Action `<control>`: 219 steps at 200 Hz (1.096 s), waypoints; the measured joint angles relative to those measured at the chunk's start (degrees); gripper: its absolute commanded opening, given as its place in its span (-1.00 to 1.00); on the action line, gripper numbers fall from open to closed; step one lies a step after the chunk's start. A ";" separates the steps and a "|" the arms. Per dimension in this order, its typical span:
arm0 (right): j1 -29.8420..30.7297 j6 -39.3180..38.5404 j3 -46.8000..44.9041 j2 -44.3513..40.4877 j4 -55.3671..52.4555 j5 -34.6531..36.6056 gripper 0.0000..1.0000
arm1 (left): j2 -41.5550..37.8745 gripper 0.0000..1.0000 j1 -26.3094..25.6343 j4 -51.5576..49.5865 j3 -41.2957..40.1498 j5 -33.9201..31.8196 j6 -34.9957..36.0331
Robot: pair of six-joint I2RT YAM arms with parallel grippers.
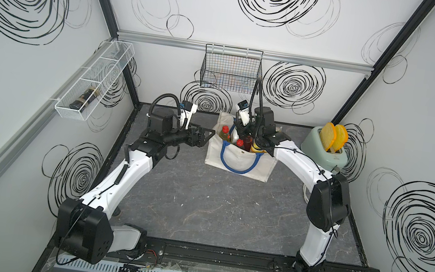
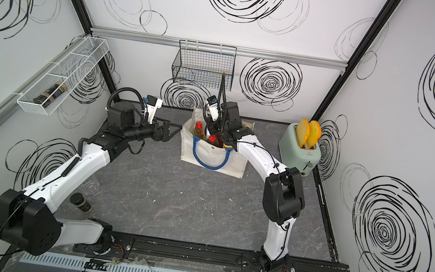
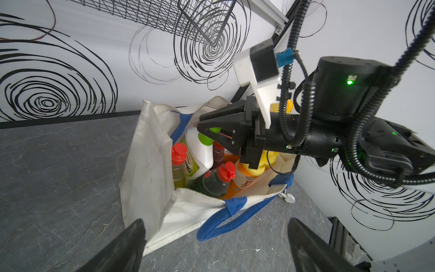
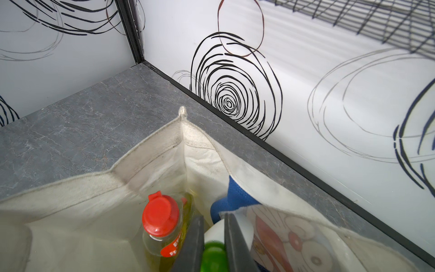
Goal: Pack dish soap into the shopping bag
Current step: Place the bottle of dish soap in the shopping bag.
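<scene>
White bag (image 1: pixel 241 162): we found it upright on the table (image 1: pixel 201 198), mouth open, straight under the right gripper (image 4: pixel 213 226) and just past the fingertips of the left gripper (image 1: pixel 206 133).
Right gripper: we saw it dipped into the bag's mouth, its fingers (image 4: pixel 235 245) pinched narrow on the green cap (image 4: pixel 213 257) of the white bottle (image 3: pixel 200 153).
Left gripper: it stood spread wide and held nothing, level with the bag's rim; we could not tell whether it touched the cloth.
Soap (image 1: pixel 224 133): every soap bottle we could see stood inside the bag, below the right gripper.
Yellow bottle (image 4: pixel 161 216): red-capped, it stood just beside the right gripper's finger, on the side facing the left gripper.
Green bottle (image 3: pixel 215 183): red-capped and leaning, it lay under the right gripper, near the bag's front wall.
Orange bottles (image 3: pixel 237 181): their yellow caps (image 3: pixel 255 168) showed under the right gripper's wrist, away from the left gripper; we could not count them.
Handles (image 3: pixel 231 205): blue; one loop hung down the bag's front, below the right gripper.
Toaster (image 1: pixel 321 155): it sat well apart from the right gripper, out beyond that arm, with two slices (image 1: pixel 333 138) upright in it.
Basket (image 1: pixel 230 68): black wire, it hung on the wall above the right gripper.
</scene>
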 measured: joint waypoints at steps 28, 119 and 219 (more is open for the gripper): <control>1.03 0.02 -0.33 -2.19 -0.44 1.29 -0.95 | 0.00 0.92 0.00 0.00 0.00 -0.02 0.02; 4.09 -1.29 -2.60 -4.55 -0.20 3.85 -0.99 | 0.00 0.92 -0.33 0.00 -0.09 -0.07 0.02; 2.25 -1.20 -3.28 -1.05 1.36 2.19 -0.81 | 0.00 0.92 -0.37 -0.02 -0.09 -0.11 0.02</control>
